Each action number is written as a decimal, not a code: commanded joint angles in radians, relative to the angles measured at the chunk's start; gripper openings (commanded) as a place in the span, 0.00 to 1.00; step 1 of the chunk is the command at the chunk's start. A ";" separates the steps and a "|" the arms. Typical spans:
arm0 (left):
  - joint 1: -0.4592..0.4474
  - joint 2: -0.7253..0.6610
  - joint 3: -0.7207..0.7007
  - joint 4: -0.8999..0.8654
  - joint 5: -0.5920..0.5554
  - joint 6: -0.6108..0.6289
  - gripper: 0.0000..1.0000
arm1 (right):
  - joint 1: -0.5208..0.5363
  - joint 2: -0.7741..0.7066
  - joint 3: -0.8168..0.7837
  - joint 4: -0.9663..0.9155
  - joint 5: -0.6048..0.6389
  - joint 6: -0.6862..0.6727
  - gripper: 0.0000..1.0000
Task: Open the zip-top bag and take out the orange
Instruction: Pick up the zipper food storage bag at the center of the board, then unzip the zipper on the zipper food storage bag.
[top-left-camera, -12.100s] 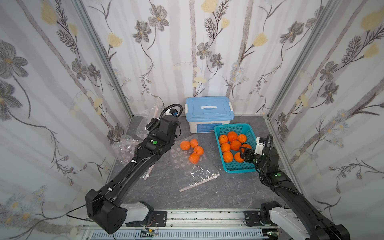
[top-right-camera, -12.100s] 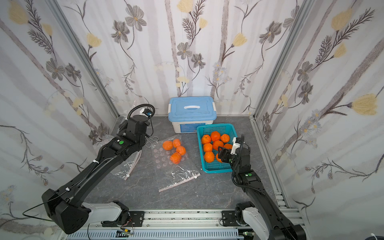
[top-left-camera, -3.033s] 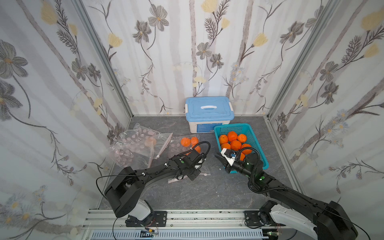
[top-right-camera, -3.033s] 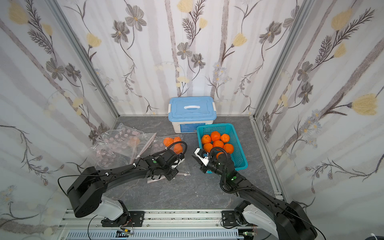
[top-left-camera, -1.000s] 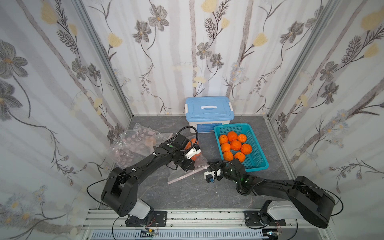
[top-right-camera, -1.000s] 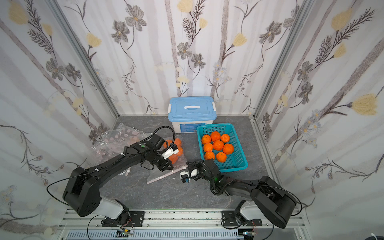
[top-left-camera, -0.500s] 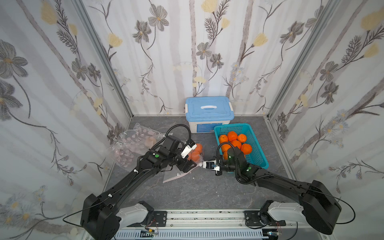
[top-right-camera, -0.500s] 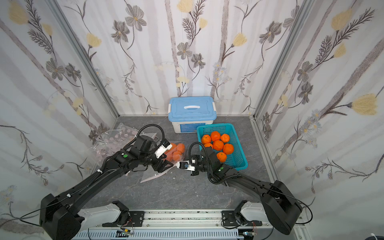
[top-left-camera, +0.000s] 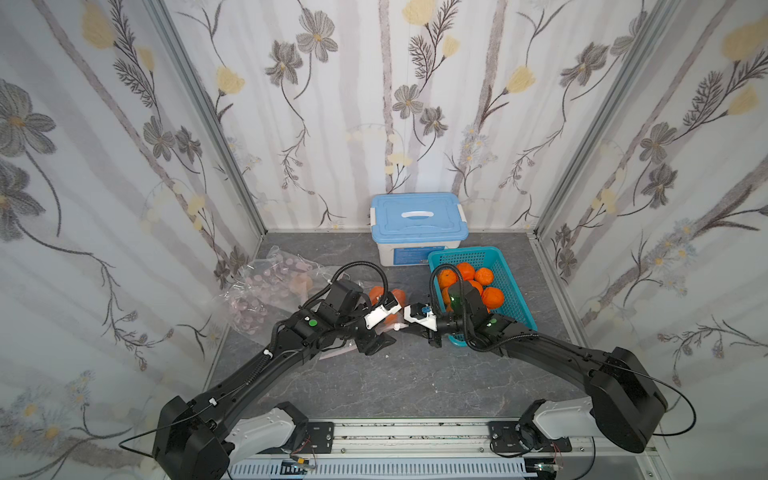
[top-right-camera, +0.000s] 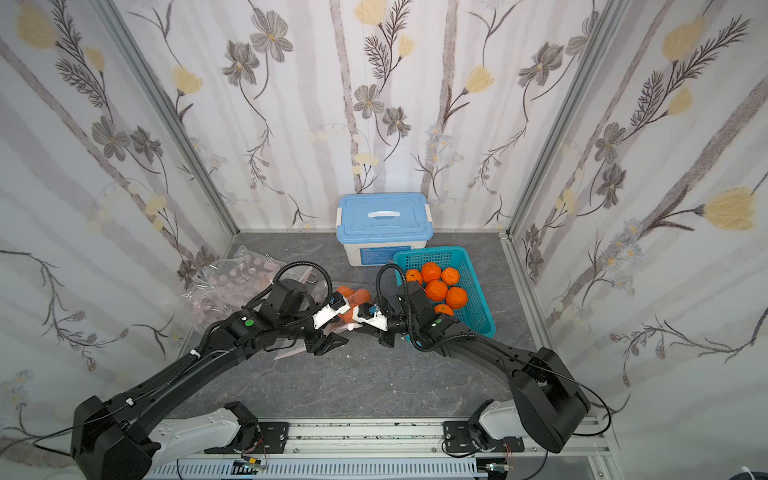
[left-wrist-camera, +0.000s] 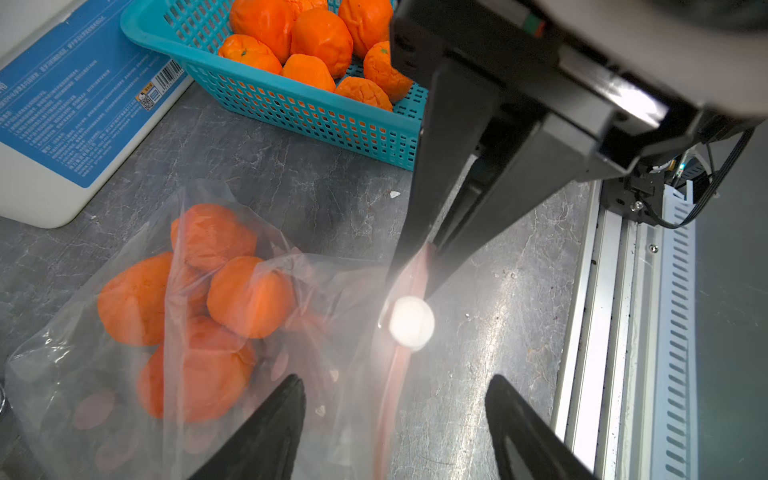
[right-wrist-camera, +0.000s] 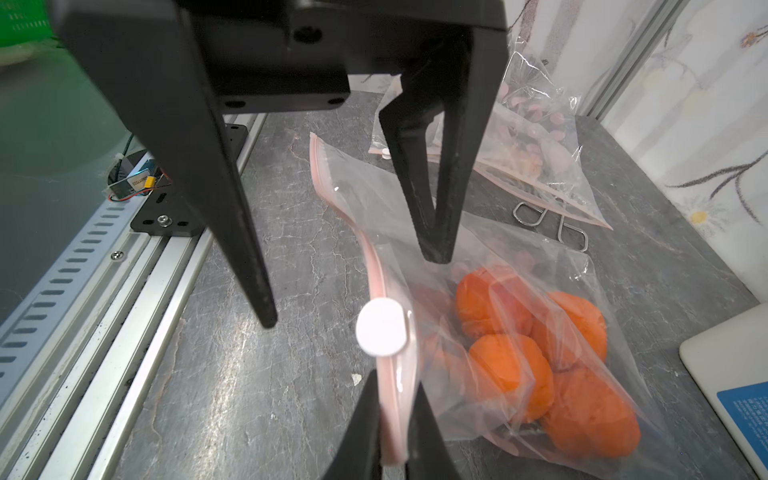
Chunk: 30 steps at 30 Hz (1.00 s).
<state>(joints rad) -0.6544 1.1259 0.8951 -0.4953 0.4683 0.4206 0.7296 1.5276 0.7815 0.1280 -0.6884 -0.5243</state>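
Though unclear in both top views, right tool pinches zip-top bag; left tool spread

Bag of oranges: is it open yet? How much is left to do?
Done: the right gripper is shut on the bag's pink zip strip, right beside the white slider. In hand: the left gripper is open, with its fingers on either side of the slider, not gripping yet. Left: slide the zip open, since it looks shut, then lift the oranges out.
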 joint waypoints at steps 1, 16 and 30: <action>-0.008 -0.002 -0.002 -0.004 -0.050 0.056 0.54 | -0.002 0.002 0.012 -0.009 -0.050 0.008 0.13; -0.008 0.001 0.004 0.010 -0.036 0.048 0.00 | -0.003 -0.156 -0.186 0.275 0.156 -0.078 0.60; -0.008 0.007 0.003 -0.003 -0.007 0.064 0.00 | 0.030 -0.110 -0.139 0.266 0.094 -0.090 0.31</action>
<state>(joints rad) -0.6632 1.1320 0.8974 -0.4984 0.4454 0.4652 0.7582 1.4151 0.6304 0.3767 -0.5522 -0.5987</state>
